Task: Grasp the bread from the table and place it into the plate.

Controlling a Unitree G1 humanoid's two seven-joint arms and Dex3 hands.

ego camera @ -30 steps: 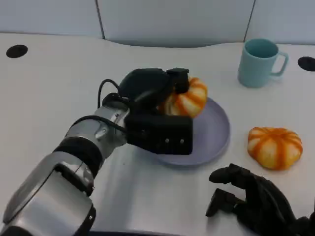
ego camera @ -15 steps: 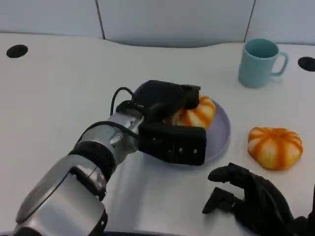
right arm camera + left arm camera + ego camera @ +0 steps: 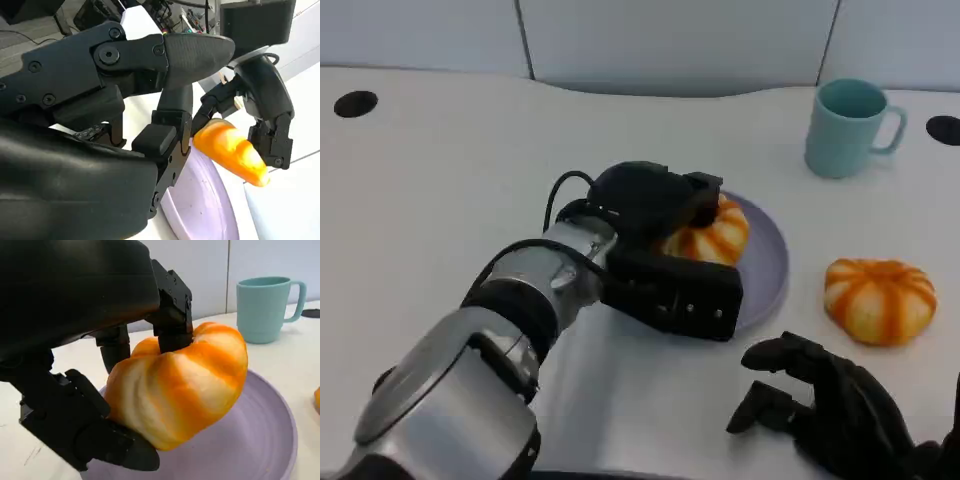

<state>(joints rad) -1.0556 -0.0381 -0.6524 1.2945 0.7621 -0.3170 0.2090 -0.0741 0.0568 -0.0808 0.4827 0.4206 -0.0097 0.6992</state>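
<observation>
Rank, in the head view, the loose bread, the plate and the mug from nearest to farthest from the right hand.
From the right hand:
1. Loose bread, on the table just beyond it.
2. Plate, toward the left hand.
3. Mug, at the far edge.

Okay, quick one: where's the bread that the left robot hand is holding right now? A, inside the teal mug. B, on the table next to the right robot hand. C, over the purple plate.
C: the left robot hand grips the bread over the plate.
</observation>
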